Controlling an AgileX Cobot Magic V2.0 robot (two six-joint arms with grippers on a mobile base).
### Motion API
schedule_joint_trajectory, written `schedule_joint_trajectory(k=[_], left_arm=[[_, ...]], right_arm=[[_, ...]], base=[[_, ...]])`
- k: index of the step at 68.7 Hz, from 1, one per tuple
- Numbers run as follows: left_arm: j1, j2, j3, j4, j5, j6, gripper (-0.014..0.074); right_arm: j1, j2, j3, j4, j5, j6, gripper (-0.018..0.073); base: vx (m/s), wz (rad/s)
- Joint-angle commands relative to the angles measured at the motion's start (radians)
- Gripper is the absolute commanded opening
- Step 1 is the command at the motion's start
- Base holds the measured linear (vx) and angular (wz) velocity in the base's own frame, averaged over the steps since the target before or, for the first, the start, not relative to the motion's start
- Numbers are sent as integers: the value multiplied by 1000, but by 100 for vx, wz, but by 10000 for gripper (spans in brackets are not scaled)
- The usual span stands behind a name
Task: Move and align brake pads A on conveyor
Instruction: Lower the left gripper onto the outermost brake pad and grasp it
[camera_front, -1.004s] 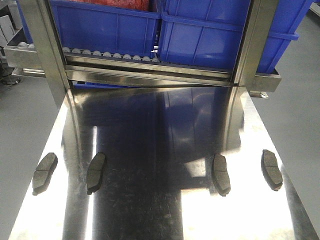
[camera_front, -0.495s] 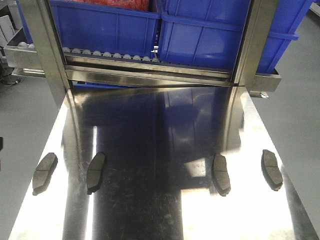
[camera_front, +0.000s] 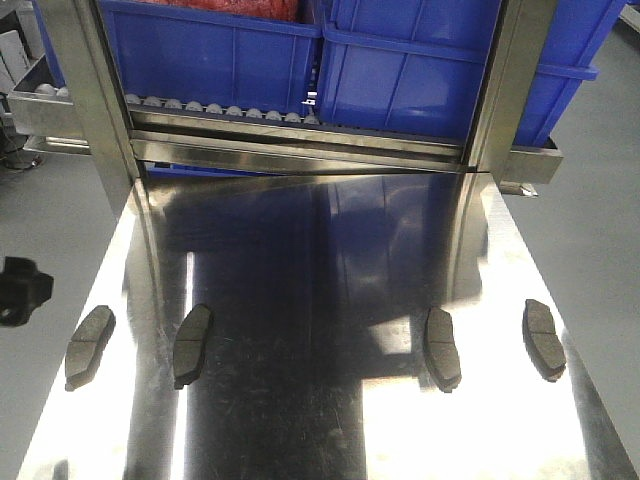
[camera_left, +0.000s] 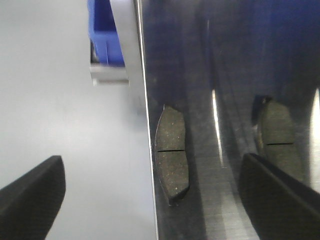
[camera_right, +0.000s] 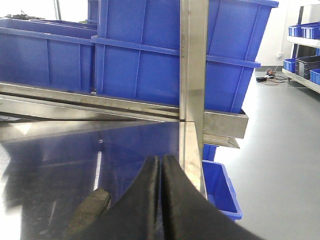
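Hanging just off the left edge of the steel surface (camera_front: 320, 300), over the floor: left tool (camera_left: 150, 165), fingers (camera_left: 30, 200) spread wide, nothing held. All four brake pads A lie flat on the surface in a row across it. Far-left pad (camera_front: 90, 345) sits right at the left edge, with second pad (camera_front: 192, 345) near it. Wide gap, then third pad (camera_front: 442, 347) and far-right pad (camera_front: 543, 340) by the right edge. Right tool (camera_right: 161, 162) is closed tip to tip and empty, over the surface; one pad shows just left of it, can't tell which. Blue bins (camera_front: 400, 60) behind the surface.
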Motion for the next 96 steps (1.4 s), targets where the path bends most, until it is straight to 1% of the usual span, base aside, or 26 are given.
schedule_joint_trajectory(k=[1,5,10,18,23,32,50,72,82,96], left_arm=[[-2,88,-98,-12,13,-9,631],[-2,166,-140,-18,56,1,628],[-2,248,-190,-39,94,33,627],[-2,373,-255,-87,122,93,624],[-2,435,-286,-110,138,114,621],[-2,528,-325,-112,158,120,608],[-2,632,-333,-112,170,120,593],[-2,653,-333,-112,174,122,583],[-2,651,-333,-112,184,123,532],[-2,651,-333,-112,188,123,369]], right_arm=[[-4,-13,17,-2,-74,-4,-3],[-4,-13,17,-2,-74,-4,-3],[-4,-13,17,-2,-74,-4,-3],[-4,-13,17,-2,-74,-4,-3],[-4,-13,17,-2,-74,-4,-3],[-4,-13,17,-2,-74,-4,-3],[-4,-13,17,-2,-74,-4,-3],[-4,-13,17,-2,-74,-4,-3],[-4,-13,17,-2,-74,-4,-3],[-4,-13,17,-2,-74,-4,-3]], base=[[0,0],[0,0],[0,0],[0,0],[0,0],[0,0],[0,0],[0,0],[0,0],[0,0]])
